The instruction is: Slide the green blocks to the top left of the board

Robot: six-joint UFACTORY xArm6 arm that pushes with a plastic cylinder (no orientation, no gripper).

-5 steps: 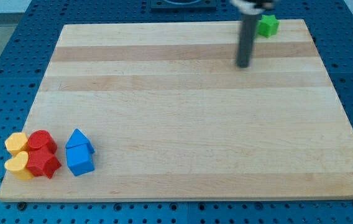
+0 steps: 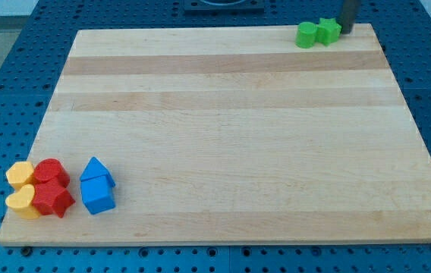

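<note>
Two green blocks sit side by side at the top right edge of the wooden board (image 2: 223,114): a round green block (image 2: 306,35) on the left and a star-like green block (image 2: 328,30) touching it on the right. My tip (image 2: 347,32) is at the view's top, just right of the star-like green block, close to or touching it. Only the rod's lower part shows.
At the board's bottom left stand two yellow blocks (image 2: 20,174) (image 2: 23,202), two red blocks (image 2: 51,172) (image 2: 53,199) and two blue blocks (image 2: 95,171) (image 2: 98,196) in a tight cluster. A blue perforated table surrounds the board.
My tip has moved from left-below the green blocks up and to the right, to the right side of the star-like green block. The round green block, hidden before, now shows.
</note>
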